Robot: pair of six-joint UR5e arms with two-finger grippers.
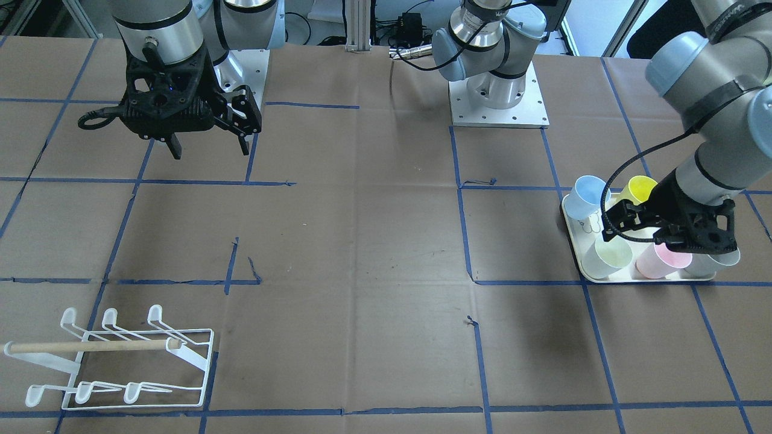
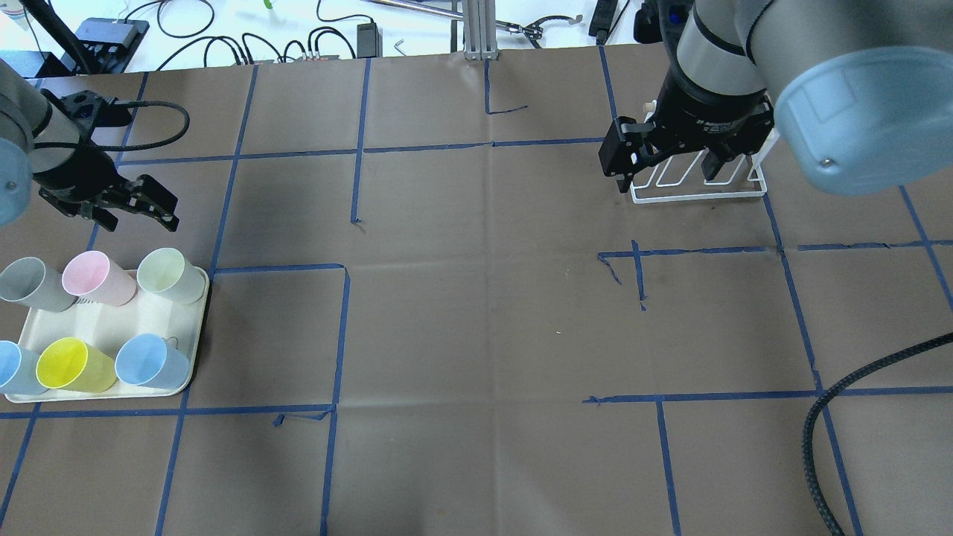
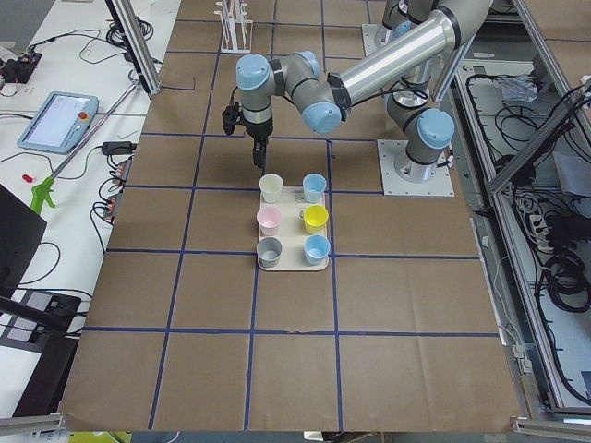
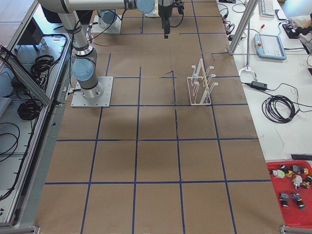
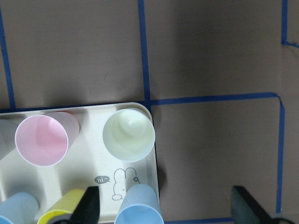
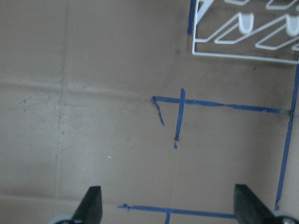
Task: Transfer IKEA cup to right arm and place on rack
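Several IKEA cups stand on a cream tray [image 2: 112,321]: grey [image 2: 33,283], pink [image 2: 97,277], pale green [image 2: 170,274], yellow [image 2: 74,365] and two blue [image 2: 151,361]. My left gripper [image 2: 134,207] hangs open and empty above the tray's far side; in the left wrist view [image 5: 168,207] the pale green cup [image 5: 128,133] and a blue cup [image 5: 138,205] lie below it. My right gripper [image 2: 670,167] is open and empty, raised high near the white wire rack [image 2: 700,186]. The rack [image 1: 120,361] has a wooden dowel across it and holds no cup.
The brown table [image 1: 362,241] is marked with blue tape lines. The two arm bases [image 1: 497,90] stand at the robot's side. Cables and a teach pendant [image 4: 269,46] lie past the far table edge.
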